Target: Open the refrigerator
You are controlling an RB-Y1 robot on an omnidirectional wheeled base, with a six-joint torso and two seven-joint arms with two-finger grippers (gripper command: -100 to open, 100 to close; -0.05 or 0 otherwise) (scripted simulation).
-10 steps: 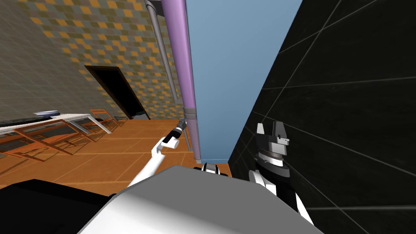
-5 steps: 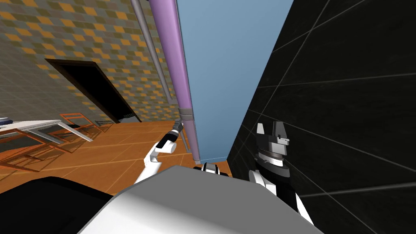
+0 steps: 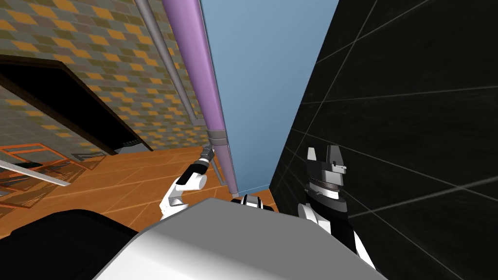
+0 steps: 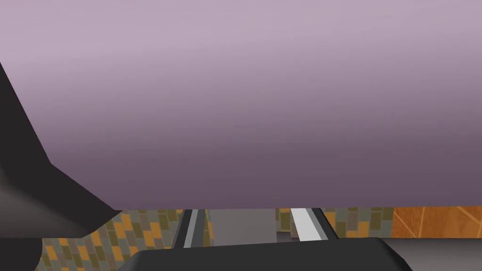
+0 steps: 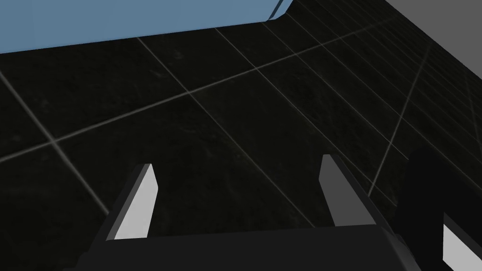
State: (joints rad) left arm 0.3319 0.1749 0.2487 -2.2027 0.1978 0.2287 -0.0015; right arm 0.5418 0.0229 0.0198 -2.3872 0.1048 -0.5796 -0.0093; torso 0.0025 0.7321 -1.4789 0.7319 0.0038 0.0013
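**A:** Where is the fridge?

**B:** Straight ahead, a little to my left. Its purple door [image 3: 194,58] rises as a long rounded band, and a blue panel [image 3: 262,73] touches it on the right. A thin grey handle [image 3: 168,61] runs along the door's left side, just beside it.

**A:** Which arm is on it?

**B:** The left one. It stretches forward over the orange floor [image 3: 121,180], and the left gripper [image 3: 207,151] meets the handle low down, near a grey band on the door.

**A:** Is that pincer clenched or loose?

**B:** It is grasping. In the left wrist view the left gripper [image 4: 247,221] has its fingers [image 4: 306,225] drawn in, with the handle [image 4: 242,226] between them. The door [image 4: 235,94] is very close behind.

**A:** Is the door ajar?

**B:** I cannot tell from here.

**A:** And the other arm?

**B:** The right gripper [image 3: 322,154] is raised at my right, well apart from the door and next to a black tiled wall [image 3: 413,121]. In its own view the right gripper [image 5: 237,164] is released, blades wide with nothing between them. It faces that wall [image 5: 212,117], with the blue panel [image 5: 117,19] beyond.

**A:** Anything else around?

**B:** A patterned wall [image 3: 97,48] stands to the left behind the handle, with a black opening [image 3: 63,107] in it. Orange chair frames [image 3: 29,155] stand near the far left edge.
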